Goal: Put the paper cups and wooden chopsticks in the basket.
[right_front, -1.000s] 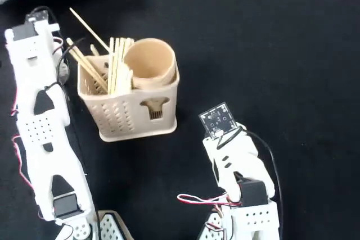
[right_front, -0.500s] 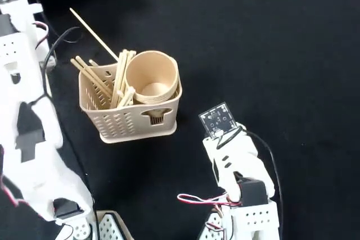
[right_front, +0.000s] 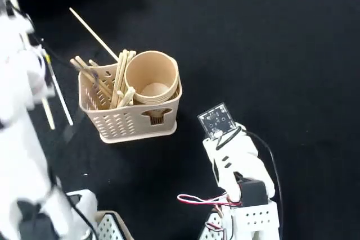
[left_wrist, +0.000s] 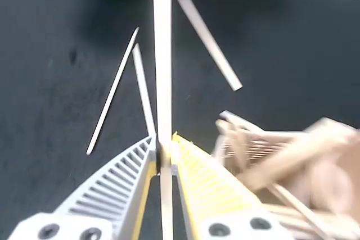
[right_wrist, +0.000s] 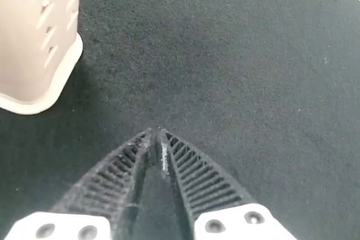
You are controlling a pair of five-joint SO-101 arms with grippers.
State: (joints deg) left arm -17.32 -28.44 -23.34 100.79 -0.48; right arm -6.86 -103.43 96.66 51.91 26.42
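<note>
Left arm (right_front: 19, 139) has swung up and away from the basket (right_front: 129, 119) within 1 s. Basket has settled flat, with paper cup (right_front: 152, 77) and stick bundle (right_front: 121, 80) inside. Left gripper (left_wrist: 163, 147) clamps 1 chopstick (left_wrist: 162, 54). Right gripper (right_wrist: 157, 139) is pinched closed, empty. At least 2 loose chopsticks (right_front: 59, 94) lie beside the basket, so the task isn't done.

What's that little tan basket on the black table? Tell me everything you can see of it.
The basket is a small beige rectangular tub, plastic by the look, with rows of slots in its walls and a handle cut-out in one wall. It stands upright on the black table. One side holds a paper cup, mouth up. The other side holds a bundle of wooden chopsticks leaning over the rim, and another lies loose on the table behind the basket.
</note>
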